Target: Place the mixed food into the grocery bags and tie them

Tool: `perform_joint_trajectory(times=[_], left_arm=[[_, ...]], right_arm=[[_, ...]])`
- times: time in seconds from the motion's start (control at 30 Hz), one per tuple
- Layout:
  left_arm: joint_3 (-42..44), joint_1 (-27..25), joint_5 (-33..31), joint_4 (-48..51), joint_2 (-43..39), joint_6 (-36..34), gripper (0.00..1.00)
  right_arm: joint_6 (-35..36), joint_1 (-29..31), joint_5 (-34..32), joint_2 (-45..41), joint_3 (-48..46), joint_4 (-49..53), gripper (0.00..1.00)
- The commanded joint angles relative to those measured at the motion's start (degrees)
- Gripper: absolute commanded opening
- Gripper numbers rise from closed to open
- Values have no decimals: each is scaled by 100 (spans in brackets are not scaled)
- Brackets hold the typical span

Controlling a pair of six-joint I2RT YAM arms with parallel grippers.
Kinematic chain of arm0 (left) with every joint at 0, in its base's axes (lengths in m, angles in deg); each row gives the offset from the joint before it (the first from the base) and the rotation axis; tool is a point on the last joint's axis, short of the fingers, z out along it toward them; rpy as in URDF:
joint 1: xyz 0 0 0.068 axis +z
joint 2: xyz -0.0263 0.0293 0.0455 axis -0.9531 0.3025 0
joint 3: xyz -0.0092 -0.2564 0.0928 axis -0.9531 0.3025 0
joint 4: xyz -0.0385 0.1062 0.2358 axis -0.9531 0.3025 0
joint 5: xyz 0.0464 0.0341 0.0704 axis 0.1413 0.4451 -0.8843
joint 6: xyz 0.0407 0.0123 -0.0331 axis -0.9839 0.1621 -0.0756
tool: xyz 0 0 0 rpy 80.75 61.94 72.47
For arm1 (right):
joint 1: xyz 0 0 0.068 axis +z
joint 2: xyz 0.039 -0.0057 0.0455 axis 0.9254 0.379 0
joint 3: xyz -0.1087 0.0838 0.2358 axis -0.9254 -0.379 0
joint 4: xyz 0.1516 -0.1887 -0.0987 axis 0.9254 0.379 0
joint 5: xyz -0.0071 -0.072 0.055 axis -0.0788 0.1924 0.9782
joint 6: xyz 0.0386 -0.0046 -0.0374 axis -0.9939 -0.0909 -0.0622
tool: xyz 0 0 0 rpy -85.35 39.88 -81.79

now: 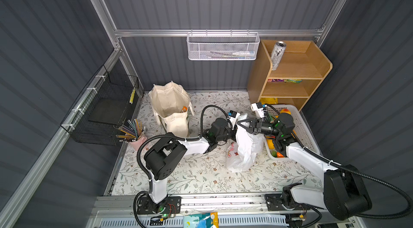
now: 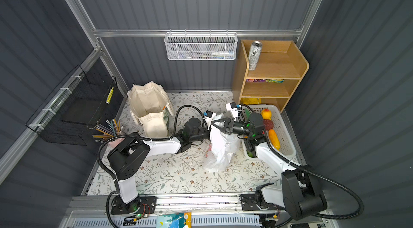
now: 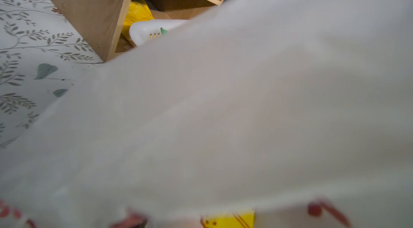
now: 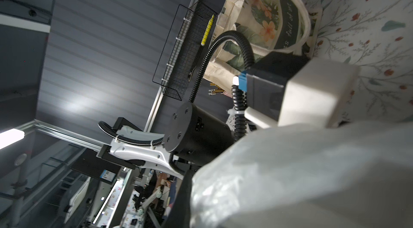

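The thin white plastic bag (image 1: 245, 148) (image 2: 221, 146) stands crumpled in the middle of the table, its top pulled up. My right gripper (image 1: 238, 123) (image 2: 212, 123) is shut on the bag's upper rim. The left arm's wrist (image 1: 220, 129) reaches into the bag from the left. Its jaws are hidden under the plastic (image 3: 223, 104), which fills the left wrist view. The cream canvas tote (image 1: 169, 101) (image 4: 263, 14) stands open at the back left with an orange item (image 1: 184, 108) inside. Toy fruit (image 2: 266, 113) (image 2: 274, 142) lies in the white slotted basket (image 2: 283, 126). A silver can (image 1: 277, 56) stands on the shelf top.
The wooden shelf (image 1: 290, 75) at the back right holds snack packets (image 1: 285, 80) and a yellow packet (image 3: 137, 13). A pink cup of pencils (image 1: 137, 142) stands at the left edge beside a black wire basket (image 1: 105, 108). A white mesh basket (image 1: 223, 47) hangs on the back wall.
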Motion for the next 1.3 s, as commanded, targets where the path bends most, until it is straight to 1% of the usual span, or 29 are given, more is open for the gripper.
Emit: perform_joint_trajectory(times=[0.0, 0.17, 0.27, 0.3, 0.37, 0.47, 0.5, 0.53, 0.6, 0.7, 0.73, 0.8, 0.9, 1.13, 1.27], left_arm=[[338, 13, -737, 324, -616, -331, 80], [956, 232, -1467, 692, -1529, -529, 82], [1223, 425, -1506, 841, -2073, -640, 83], [1291, 473, -1430, 845, -2249, -694, 83], [1367, 570, -1186, 821, -2499, -777, 85], [1344, 625, -762, 786, -2727, -842, 85], [1319, 625, -609, 754, -2765, -830, 85], [1282, 625, -456, 721, -2777, -810, 85], [1136, 617, -70, 706, -2768, -770, 85], [924, 567, 449, 752, -2751, -718, 85], [842, 539, 502, 828, -2747, -761, 85], [652, 455, 464, 1180, -2701, -913, 85], [536, 380, 386, 1280, -2566, -980, 85], [379, 274, 526, 707, -2104, -738, 84], [386, 274, 471, 438, -1951, -603, 78]], right_arm=[[63, -19, 114, -112, 176, -291, 0], [61, -139, 194, -223, 132, -327, 0], [62, -265, 281, -335, 80, -358, 0], [64, -307, 325, -385, 62, -368, 2], [63, -387, 409, -458, 48, -364, 14], [68, -459, 445, -505, 40, -306, 28], [67, -476, 423, -510, 35, -299, 37], [63, -478, 396, -510, 49, -271, 43], [66, -487, 332, -517, 101, -238, 49], [68, -487, 290, -537, 160, -206, 52], [64, -484, 293, -537, 158, -198, 52], [62, -487, 304, -543, 155, -188, 53], [62, -483, 329, -564, 132, -180, 54], [63, -461, 401, -580, 64, -179, 57], [62, -452, 399, -591, 25, -184, 57]])
